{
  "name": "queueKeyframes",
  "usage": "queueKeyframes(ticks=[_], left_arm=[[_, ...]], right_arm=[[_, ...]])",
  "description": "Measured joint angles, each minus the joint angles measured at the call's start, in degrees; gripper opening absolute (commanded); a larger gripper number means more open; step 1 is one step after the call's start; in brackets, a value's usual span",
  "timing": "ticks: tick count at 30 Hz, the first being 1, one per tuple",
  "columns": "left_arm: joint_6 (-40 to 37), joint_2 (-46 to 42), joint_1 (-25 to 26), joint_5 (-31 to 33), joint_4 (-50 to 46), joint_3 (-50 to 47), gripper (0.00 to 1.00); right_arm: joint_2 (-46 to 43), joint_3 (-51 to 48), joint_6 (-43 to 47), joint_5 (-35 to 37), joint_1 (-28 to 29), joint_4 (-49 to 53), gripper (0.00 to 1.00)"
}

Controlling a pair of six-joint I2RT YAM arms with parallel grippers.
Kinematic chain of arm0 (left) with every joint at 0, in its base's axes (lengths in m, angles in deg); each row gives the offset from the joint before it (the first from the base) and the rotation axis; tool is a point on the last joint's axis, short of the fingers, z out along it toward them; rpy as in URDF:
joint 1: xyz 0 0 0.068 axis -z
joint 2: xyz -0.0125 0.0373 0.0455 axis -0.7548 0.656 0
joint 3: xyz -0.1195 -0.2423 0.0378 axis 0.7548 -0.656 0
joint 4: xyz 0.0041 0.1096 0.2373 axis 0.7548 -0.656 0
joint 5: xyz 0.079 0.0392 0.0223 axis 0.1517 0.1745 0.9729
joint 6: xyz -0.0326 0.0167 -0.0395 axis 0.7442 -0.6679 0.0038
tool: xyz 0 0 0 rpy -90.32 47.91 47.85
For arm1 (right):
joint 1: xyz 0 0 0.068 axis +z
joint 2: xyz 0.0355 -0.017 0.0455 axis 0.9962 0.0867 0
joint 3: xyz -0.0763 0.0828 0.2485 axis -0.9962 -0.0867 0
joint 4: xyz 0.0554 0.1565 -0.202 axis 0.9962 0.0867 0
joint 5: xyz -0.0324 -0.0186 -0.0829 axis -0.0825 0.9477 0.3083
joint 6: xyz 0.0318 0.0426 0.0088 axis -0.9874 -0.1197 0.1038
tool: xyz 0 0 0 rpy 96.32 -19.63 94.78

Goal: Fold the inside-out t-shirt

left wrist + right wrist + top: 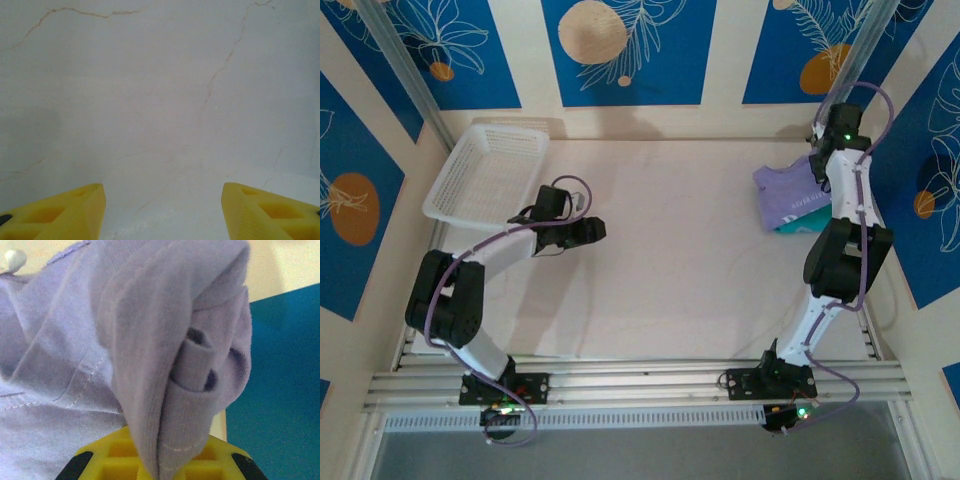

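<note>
We see the right gripper [159, 462] clamped on a bunched fold of the lavender t-shirt [792, 198], which sits at the far right of the bench [680, 270]. Left gripper [162, 212] hangs open over the bench.

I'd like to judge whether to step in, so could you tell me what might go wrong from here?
The right gripper is shut on a bunched, many-layered wad of the lavender t-shirt, so a pull may lift it crumpled. The shirt lies on a teal garment, which could drag along. The left gripper stands open over bare table, far away, so the cloth has no second hold.
</note>
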Motion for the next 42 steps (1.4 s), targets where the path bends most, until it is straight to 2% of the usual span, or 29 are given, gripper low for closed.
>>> queueKeyframes(ticks=[7,12,14,15,20,24,29,32,34,36,37,38,42], left_arm=[[0.02,0.00,0.02,-0.20,0.39,0.00,0.63],[0.20,0.00,0.22,-0.22,0.70,0.00,0.63],[0.20,0.00,0.31,-0.22,0.76,0.00,0.63],[0.20,0.00,0.33,-0.24,0.79,0.00,0.63],[0.15,-0.04,0.33,-0.20,0.72,-0.04,0.64],[-0.02,-1.20,0.33,-0.04,0.46,-0.44,0.64],[-0.68,-5.62,0.33,2.47,-0.35,-1.29,0.66],[-2.49,-10.51,0.31,6.12,-0.90,-2.80,0.75],[-4.11,-14.49,0.31,10.19,-1.31,-4.31,0.83],[-6.05,-19.02,0.31,15.80,-1.31,-6.51,0.97],[-6.80,-21.14,0.31,18.73,-1.03,-7.85,1.00],[-7.52,-23.45,0.31,22.01,-0.50,-9.46,1.00],[-11.85,-31.15,0.26,34.25,4.13,-17.20,1.00]], right_arm=[[0.13,-8.07,1.42,3.26,-1.22,-7.98,0.17],[1.31,-8.17,2.34,5.07,-2.89,-13.53,0.40],[2.03,-8.11,1.84,5.95,-3.26,-14.84,0.58],[2.47,-8.02,1.57,6.43,-3.39,-15.30,0.62],[3.43,-7.48,-0.17,7.10,-2.95,-14.99,0.63],[1.57,-7.58,-3.85,5.81,-0.15,-13.75,0.63],[-10.71,-17.03,-11.23,-0.57,9.05,-14.49,0.63],[-21.49,-26.45,-15.89,-6.47,16.52,-17.38,0.67],[-28.50,-33.11,-18.93,-10.32,21.40,-20.70,0.78],[-35.26,-40.48,-21.59,-13.38,25.05,-25.07,0.88],[-37.75,-43.67,-22.53,-14.45,26.12,-26.95,0.94],[-40.46,-47.47,-23.91,-15.52,27.15,-29.40,1.00],[-45.44,-60.57,-27.74,-15.63,29.42,-38.40,0.99]])
